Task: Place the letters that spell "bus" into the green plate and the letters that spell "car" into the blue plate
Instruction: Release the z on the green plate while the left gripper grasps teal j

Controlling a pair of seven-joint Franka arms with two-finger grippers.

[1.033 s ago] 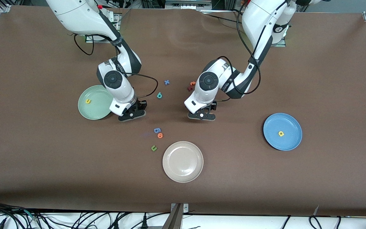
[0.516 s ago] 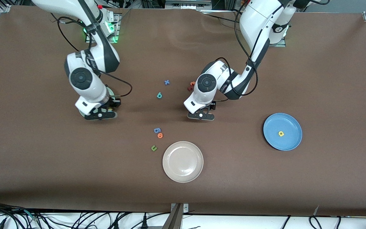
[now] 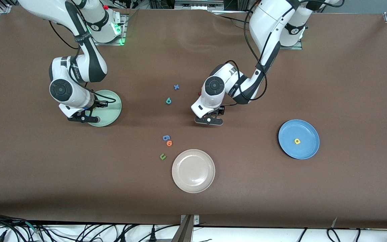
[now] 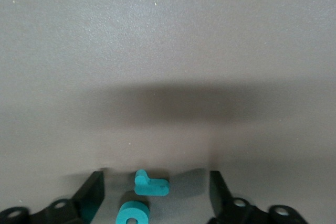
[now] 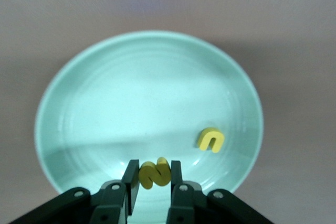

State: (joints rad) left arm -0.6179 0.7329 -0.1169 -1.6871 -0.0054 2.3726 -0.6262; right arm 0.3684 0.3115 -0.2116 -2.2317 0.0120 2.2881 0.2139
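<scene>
Toward the table's [image 3: 348, 84] six o'clock edge sits a round, glossy beige plate [image 3: 193, 171], unused. At its ten o'clock lie three small foam distractors: a dark green "u" [image 3: 162, 156], an orange "o" [image 3: 169, 143] and a blue "g"-like letter [image 3: 166, 137].

At four o'clock from the table's centre, the round blue raised-rim plate [image 3: 298, 138] holds the yellow foam "a" [image 3: 297, 141].

Near the centre, the left end effector [image 3: 209, 121] is low over the table. Its fingers stand apart, straddling the teal foam "r" [image 4: 151, 183], with a teal rounded foam letter [image 4: 132, 214] beside it. This looks like lining up a pinch.

At nine o'clock, the right end effector [image 3: 83, 119] is clamped on the yellow foam "s" [image 5: 154, 172] above the pale mint-green plate [image 3: 113, 104], probably to drop it beside the yellow foam "u" [image 5: 211, 139].

The teal foam "b" [image 3: 168, 100] waits at eleven o'clock.
</scene>
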